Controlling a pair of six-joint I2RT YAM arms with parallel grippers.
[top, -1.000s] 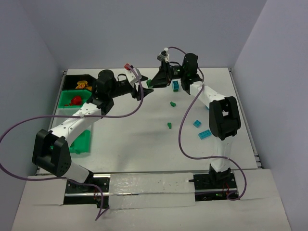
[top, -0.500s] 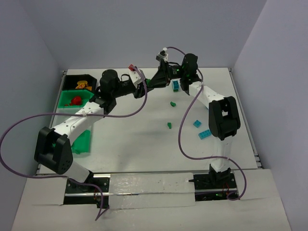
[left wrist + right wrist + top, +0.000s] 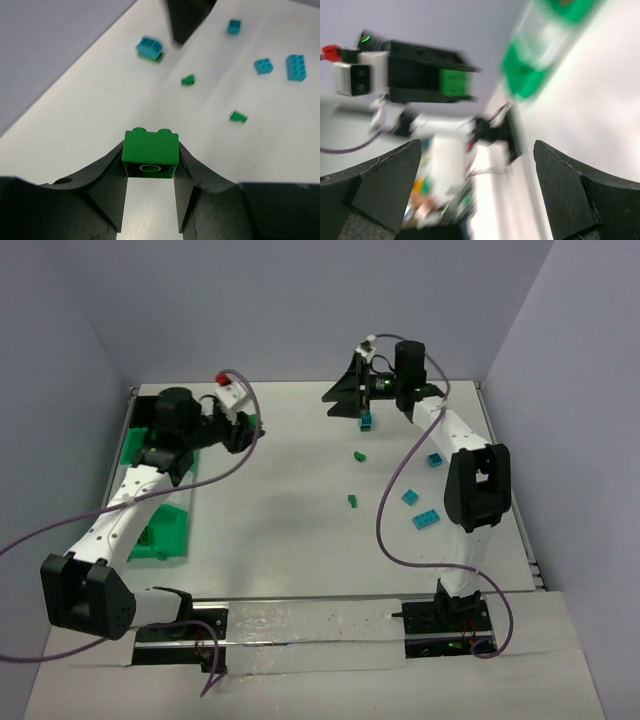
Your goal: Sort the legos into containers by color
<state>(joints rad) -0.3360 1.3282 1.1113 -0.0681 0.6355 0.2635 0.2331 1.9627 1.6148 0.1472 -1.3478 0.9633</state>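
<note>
My left gripper (image 3: 248, 430) is shut on a green lego brick (image 3: 150, 151), held studs forward over the left side of the table, beside a green container (image 3: 133, 447). A second green container (image 3: 163, 532) lies nearer the front. My right gripper (image 3: 338, 397) hovers at the back middle with its jaws wide apart and nothing between them. Its blurred wrist view shows the left gripper with the green brick (image 3: 455, 82). Loose legos on the table: a teal brick (image 3: 367, 421) under the right gripper, two small green ones (image 3: 358, 454) (image 3: 352, 500), and other teal ones (image 3: 434, 460) (image 3: 409, 497) (image 3: 425, 519).
The left arm's cable (image 3: 240, 465) loops over the left half of the table. Grey walls close in the back and both sides. The right arm's purple cable (image 3: 385, 510) hangs beside the teal bricks.
The green brick passed from my right gripper to my left. The right jaws opened and drew back to the right. The left arm swung back left with the brick, toward the green containers.
</note>
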